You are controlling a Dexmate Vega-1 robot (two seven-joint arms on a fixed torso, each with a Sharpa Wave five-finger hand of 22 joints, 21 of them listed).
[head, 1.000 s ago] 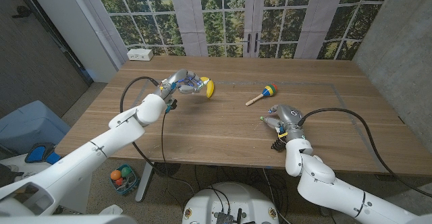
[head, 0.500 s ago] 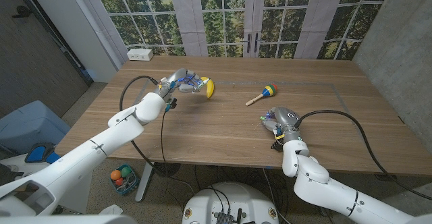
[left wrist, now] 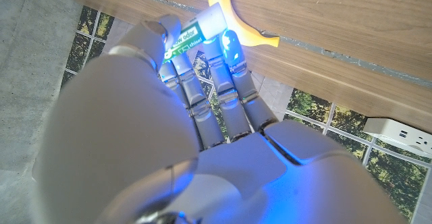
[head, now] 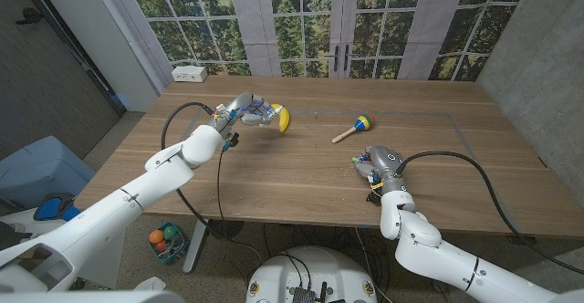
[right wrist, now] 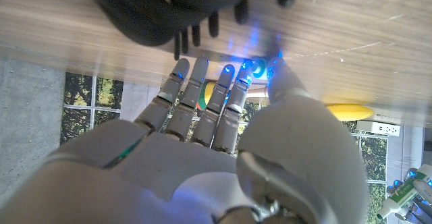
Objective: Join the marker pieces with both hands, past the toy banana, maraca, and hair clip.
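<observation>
Hands work well apart on the wooden table [head: 274, 180]. Left hand [head: 246, 112] pinches the marker body [left wrist: 194, 30], white with a green label, just beside the yellow toy banana [head: 284, 119] left of the maraca. Right hand [head: 376, 165] has the small green cap at its fingertips; whether it grips the cap I cannot tell. Best next: secure that piece, lift both, align the ends, then press together. Maraca [head: 353, 128] lies between.

Light: even indoor light.
Shadows: soft, faint.
Head view: sharp, edges bowed.
Wrist views: blue glow on fingertips [left wrist: 229, 47]; near surfaces blurred.
</observation>
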